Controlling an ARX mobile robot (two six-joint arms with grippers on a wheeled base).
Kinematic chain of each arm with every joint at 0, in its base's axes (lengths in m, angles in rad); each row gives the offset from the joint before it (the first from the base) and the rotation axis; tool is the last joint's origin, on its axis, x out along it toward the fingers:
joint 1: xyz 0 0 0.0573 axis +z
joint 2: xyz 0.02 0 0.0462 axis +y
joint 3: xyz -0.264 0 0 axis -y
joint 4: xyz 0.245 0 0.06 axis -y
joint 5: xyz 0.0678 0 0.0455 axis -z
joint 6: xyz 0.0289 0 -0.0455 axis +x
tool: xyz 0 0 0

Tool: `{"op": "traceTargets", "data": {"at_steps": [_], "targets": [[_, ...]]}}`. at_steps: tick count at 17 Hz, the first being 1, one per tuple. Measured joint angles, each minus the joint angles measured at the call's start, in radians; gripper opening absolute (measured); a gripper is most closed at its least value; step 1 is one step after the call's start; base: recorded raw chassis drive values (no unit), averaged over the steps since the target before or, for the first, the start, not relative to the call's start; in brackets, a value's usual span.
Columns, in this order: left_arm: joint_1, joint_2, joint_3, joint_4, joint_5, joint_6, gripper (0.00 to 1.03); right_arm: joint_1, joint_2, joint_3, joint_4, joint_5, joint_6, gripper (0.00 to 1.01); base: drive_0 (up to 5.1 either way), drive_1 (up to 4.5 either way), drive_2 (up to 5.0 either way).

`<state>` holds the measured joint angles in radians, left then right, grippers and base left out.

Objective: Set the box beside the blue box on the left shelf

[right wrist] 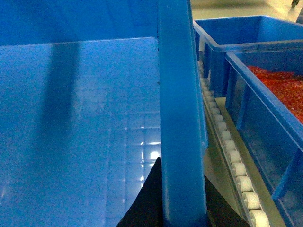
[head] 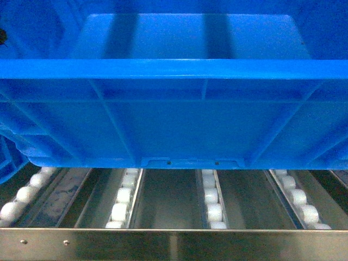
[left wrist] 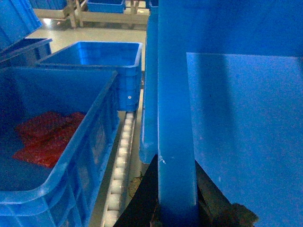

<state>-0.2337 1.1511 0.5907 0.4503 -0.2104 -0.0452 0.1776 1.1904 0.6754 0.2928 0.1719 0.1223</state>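
A large bright-blue plastic crate (head: pixel 174 103) fills the head view, its thick rolled rim running across the frame and its ribbed front wall hanging just above the left shelf (head: pixel 174 239), a steel flow rack whose lanes of small white rollers (head: pixel 211 198) run back beneath the crate behind a shiny metal front lip; whether the crate's base touches the rollers cannot be told from here. The crate is open-topped, with a smooth flat floor on which two dark shadow bands fall. In the left wrist view the left end effector (left wrist: pixel 176 208) is clamped over the crate's side rim, one dark finger (left wrist: pixel 142 198) outside the wall and the other inside. Just beside that wall, across a roller lane, stands a neighbouring blue crate (left wrist: pixel 85 156) holding red material (left wrist: pixel 45 137), with a further empty blue crate (left wrist: pixel 111 56) behind it on the same rack. In the right wrist view the right end effector (right wrist: pixel 182 208) likewise grips the opposite side rim, a dark finger (right wrist: pixel 144 201) visible inside the wall against the glossy floor. On that side another roller lane (right wrist: pixel 232 161) separates the held crate from a blue crate of red material (right wrist: pixel 265 109), and a second blue crate (right wrist: pixel 241 33) stands behind that one
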Motion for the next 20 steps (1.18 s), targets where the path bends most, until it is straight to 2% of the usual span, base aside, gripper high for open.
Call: {"op": "traceTargets", "data": {"at_steps": [2, 3, 4, 5, 7, 8, 9, 11, 12, 13, 14, 15, 17, 20], "targets": [[0.0, 0.0, 0.0, 0.0, 0.0, 0.0, 0.09, 0.0, 0.0, 0.0, -0.005, 0.01, -0.004, 0.08, 0.0, 0.0, 0.0], [0.0, 0.0, 0.0, 0.0, 0.001, 0.0, 0.09, 0.009, 0.0, 0.004, -0.017, 0.033, -0.01, 0.08, 0.0, 0.0, 0.0], [-0.001, 0.0, 0.0, 0.002, -0.003, 0.003, 0.09, 0.023, 0.001, 0.01, -0.03, 0.072, -0.014, 0.08, 0.0, 0.0, 0.0], [-0.002, 0.0, 0.0, 0.005, -0.008, 0.01, 0.09, 0.029, 0.001, 0.011, -0.035, 0.09, -0.016, 0.08, 0.0, 0.0, 0.0], [-0.014, 0.011, 0.0, 0.01, -0.049, 0.027, 0.09, 0.043, -0.001, 0.02, -0.053, 0.181, -0.041, 0.08, 0.0, 0.0, 0.0], [-0.02, 0.016, 0.0, 0.016, -0.055, 0.027, 0.09, 0.043, 0.0, 0.027, -0.064, 0.189, -0.045, 0.09, 0.0, 0.0, 0.0], [-0.028, 0.026, 0.0, 0.023, -0.064, 0.027, 0.09, 0.033, 0.0, 0.038, -0.087, 0.178, -0.044, 0.09, 0.0, 0.0, 0.0], [-0.05, 0.068, 0.025, 0.002, -0.082, 0.016, 0.09, -0.015, 0.039, 0.108, -0.185, 0.116, -0.039, 0.09, 0.0, 0.0, 0.0], [-0.059, 0.104, 0.06, -0.042, -0.086, 0.001, 0.09, -0.048, 0.083, 0.161, -0.251, 0.069, -0.034, 0.09, 0.0, 0.0, 0.0], [-0.08, 0.187, 0.102, -0.063, -0.108, -0.016, 0.09, -0.105, 0.18, 0.225, -0.305, -0.014, -0.035, 0.08, 0.0, 0.0, 0.0], [-0.107, 0.294, 0.187, -0.112, -0.124, -0.015, 0.09, -0.148, 0.294, 0.301, -0.349, -0.07, -0.04, 0.08, 0.0, 0.0, 0.0], [-0.113, 0.359, 0.27, -0.195, -0.128, -0.008, 0.09, -0.154, 0.354, 0.351, -0.397, -0.093, -0.042, 0.08, 0.0, 0.0, 0.0], [-0.068, 0.525, 0.36, -0.265, -0.023, -0.024, 0.09, -0.159, 0.459, 0.379, -0.435, -0.096, -0.037, 0.08, 0.0, 0.0, 0.0], [-0.052, 0.549, 0.381, -0.286, 0.007, -0.023, 0.09, -0.16, 0.478, 0.391, -0.441, -0.102, -0.037, 0.08, 0.0, 0.0, 0.0]]}}
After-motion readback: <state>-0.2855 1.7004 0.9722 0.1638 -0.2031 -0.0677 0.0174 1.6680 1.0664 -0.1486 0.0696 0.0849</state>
